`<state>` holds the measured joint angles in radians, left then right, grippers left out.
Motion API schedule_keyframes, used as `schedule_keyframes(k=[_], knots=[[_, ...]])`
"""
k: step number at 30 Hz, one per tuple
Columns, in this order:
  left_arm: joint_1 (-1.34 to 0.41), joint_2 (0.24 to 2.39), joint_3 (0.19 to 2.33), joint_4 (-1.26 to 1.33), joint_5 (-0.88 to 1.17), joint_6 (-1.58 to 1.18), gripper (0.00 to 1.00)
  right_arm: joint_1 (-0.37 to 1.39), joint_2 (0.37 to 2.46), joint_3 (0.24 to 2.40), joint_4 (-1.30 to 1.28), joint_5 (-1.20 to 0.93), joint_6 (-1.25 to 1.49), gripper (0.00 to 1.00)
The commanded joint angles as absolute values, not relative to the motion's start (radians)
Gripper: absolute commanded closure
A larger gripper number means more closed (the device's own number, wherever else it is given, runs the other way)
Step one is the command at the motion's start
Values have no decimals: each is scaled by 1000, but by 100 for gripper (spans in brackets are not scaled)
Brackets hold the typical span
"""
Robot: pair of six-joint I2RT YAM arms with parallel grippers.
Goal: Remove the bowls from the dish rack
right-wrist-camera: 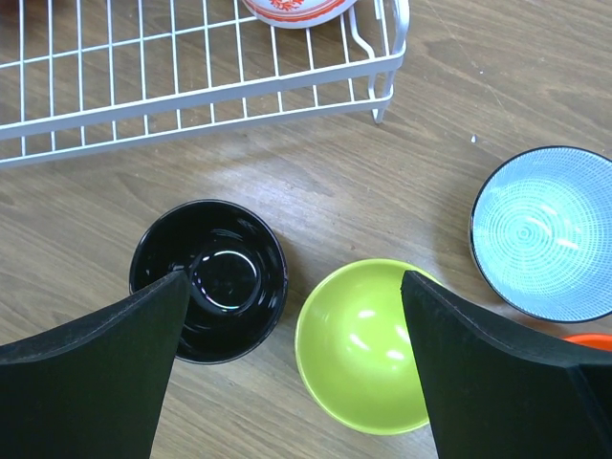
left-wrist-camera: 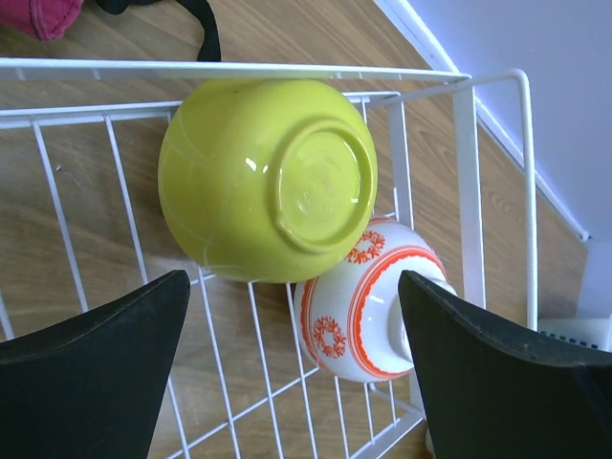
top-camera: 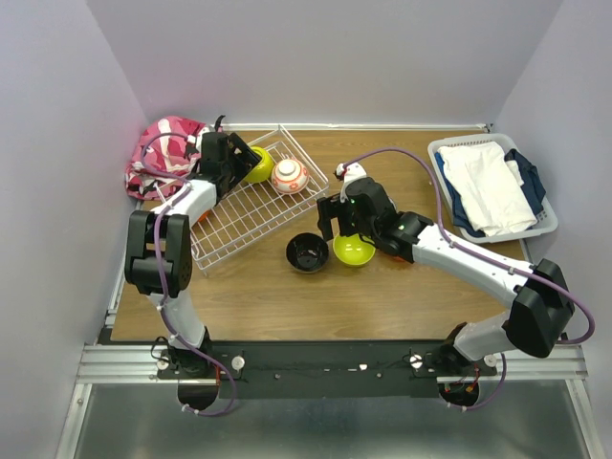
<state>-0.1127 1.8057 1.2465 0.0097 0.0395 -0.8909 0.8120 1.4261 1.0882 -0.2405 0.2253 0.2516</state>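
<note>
Seen from above, the large white wire-grid dish rack (top-camera: 239, 218) sits toward the far-left corner of the wooden surface (top-camera: 287, 306). At its far end it holds two bowls: a glossy lime-green round bowl (top-camera: 256, 164) and a white round bowl with red pattern (top-camera: 290, 176). The left tool (top-camera: 237, 163) hangs right at the lime-green one. The right tool (top-camera: 346, 229) hovers mid-surface over a glossy black round bowl (top-camera: 308, 252) and a second lime-green bowl (top-camera: 354, 251), both already out of the rack.

The left wrist view shows that tool's fingers (left-wrist-camera: 91, 373) spread wide, gripping nothing. The racked lime-green bowl lies dead ahead, tipped with its foot toward the tool and its mouth away, against the rack's far wall. The white bowl is tucked beside it, toward the right finger.

The right wrist view shows its fingers (right-wrist-camera: 96, 373) spread too, also empty. Beyond the second lime-green bowl sits a pale teal patterned bowl (right-wrist-camera: 545, 229).

The left arm is clearly nearer. The bowl being round, its grasp likely turns on straddling the wall, not reaching the far rim.
</note>
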Motion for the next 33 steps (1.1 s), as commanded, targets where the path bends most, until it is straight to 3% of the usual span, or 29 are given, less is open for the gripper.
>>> schedule_keyframes(k=[1,33], knots=[[-95,1828,1213,143,22,-959,1,819,1405,1074,-273,264,227,1],[-72,1993,1197,271,-6,-1025,3,819,1417,1055,-299,259,204,1]])
